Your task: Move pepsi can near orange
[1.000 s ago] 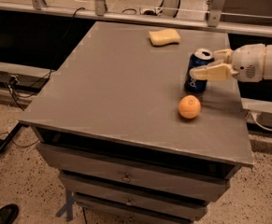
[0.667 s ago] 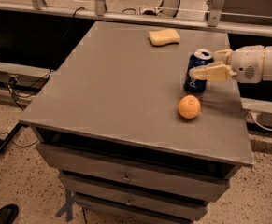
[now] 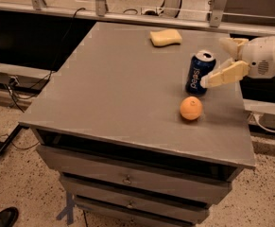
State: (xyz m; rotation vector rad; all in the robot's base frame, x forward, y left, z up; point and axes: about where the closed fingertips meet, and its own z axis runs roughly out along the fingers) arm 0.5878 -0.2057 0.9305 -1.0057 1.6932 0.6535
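Jaws of the gripper [image 3: 216,63] stand spread apart just right of the upright pepsi can [image 3: 199,74], near the orange [image 3: 191,108].

The white arm behind the cream two-finger end effector [image 3: 215,63], which sits by the grey metal desk's [image 3: 118,89] right edge with fingers spread, runs off the right border. Its near finger [image 3: 227,74] covers part of the dark blue cylindrical pepsi can's [image 3: 196,74] right side. The desk's lowest drawer [image 3: 141,211] is cut off below.

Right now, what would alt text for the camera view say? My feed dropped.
A pepsi can stands upright on a grey table, close behind the orange but apart from it. The gripper reaches in from the picture's right, jaws open beside the can. A yellow sponge lies at the far edge.
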